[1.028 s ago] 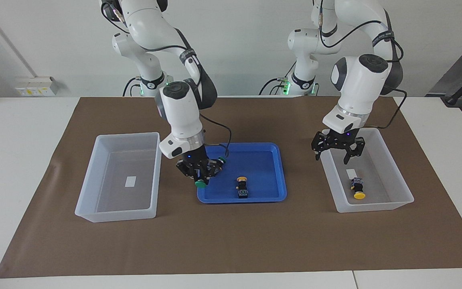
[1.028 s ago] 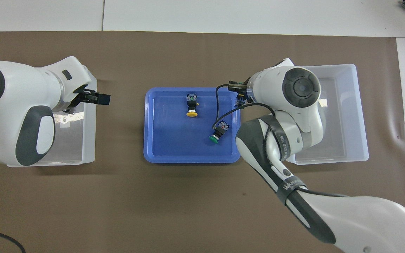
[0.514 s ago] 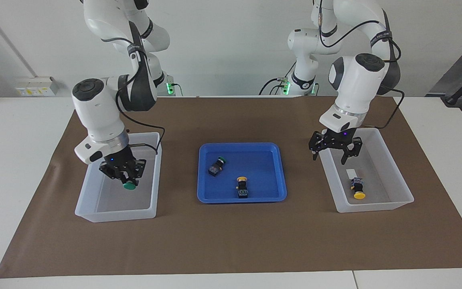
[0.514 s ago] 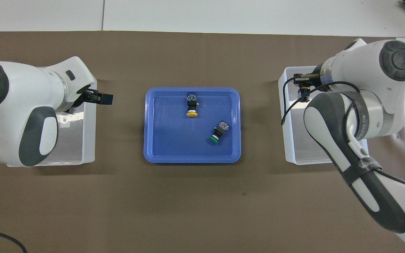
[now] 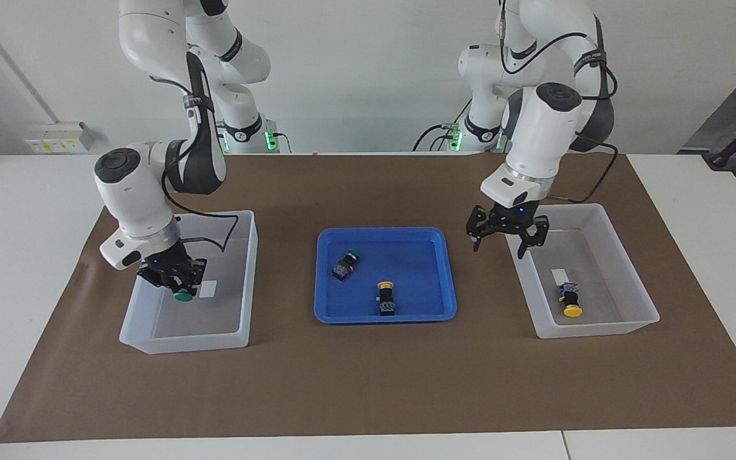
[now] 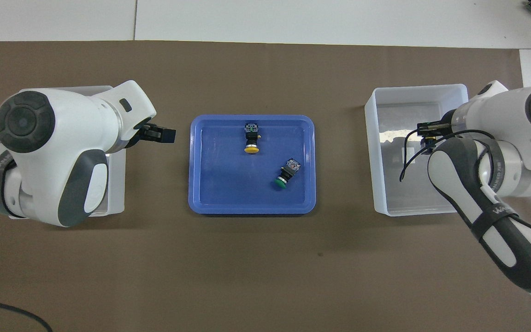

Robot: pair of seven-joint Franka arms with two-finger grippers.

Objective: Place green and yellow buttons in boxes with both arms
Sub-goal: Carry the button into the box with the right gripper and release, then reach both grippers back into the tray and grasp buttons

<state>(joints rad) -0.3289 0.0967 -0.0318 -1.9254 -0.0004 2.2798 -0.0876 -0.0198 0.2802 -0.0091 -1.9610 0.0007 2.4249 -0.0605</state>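
Green button (image 5: 183, 295), held cap-down in the clenched right gripper (image 5: 173, 278), hangs inside the translucent box (image 5: 250, 268) at the right arm's end of the table, over the box floor just beside its white label (image 5: 207, 289). A second green button (image 5: 345, 264) lies tilted in the blue tray (image 5: 448, 268) between the two boxes; a yellow button (image 5: 386, 298) lies in the same tray, farther from the robots. Another yellow button (image 5: 570, 301) lies on the floor of the box (image 5: 623, 243) at the left arm's end, near its label (image 5: 558, 276). The left gripper (image 5: 502, 239) hovers empty with its fingers spread, over the mat between that box and the tray. All rests on a brown mat (image 5: 374, 383).
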